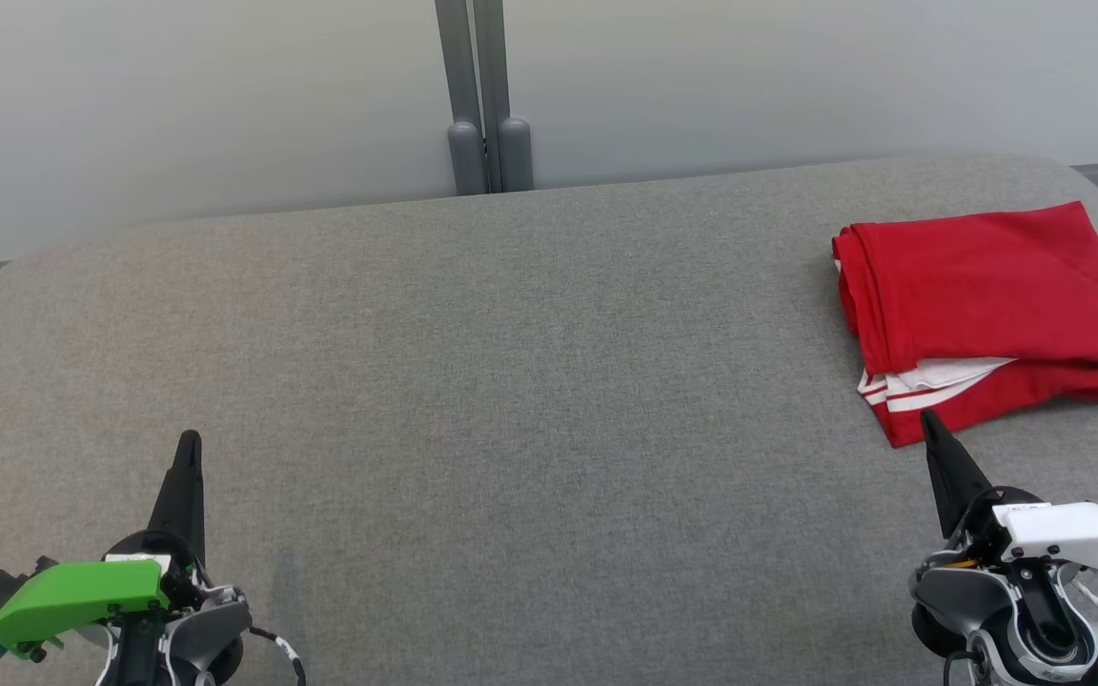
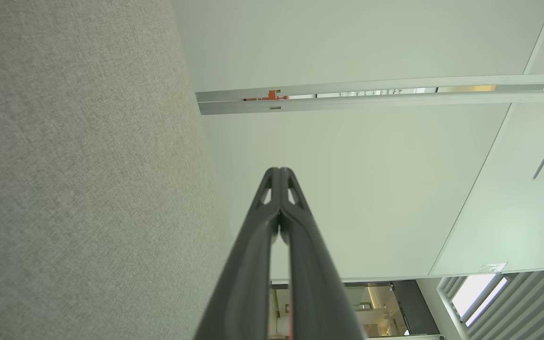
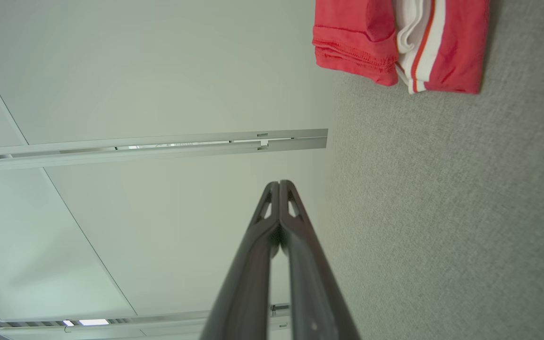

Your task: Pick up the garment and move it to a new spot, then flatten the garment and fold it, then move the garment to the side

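**Head view, with both wrist views.** At the lower left of the frame, nearest the camera, the left gripper was seen with its two dark fingers pressed together and nothing held between them. At the lower right, the right gripper was likewise drawn together and empty. Its tip overlapped the garment's near hem in the frame, though the right wrist view showed the two apart. Beyond it, at the right edge, the red garment was laid on the grey padded table as a compact folded rectangle, with white striped trim exposed at its near edge. Farthest off, a pale wall panel and two grey posts were seen. Moving, flattening, folding and setting aside were judged complete, and little or nothing was judged to remain.
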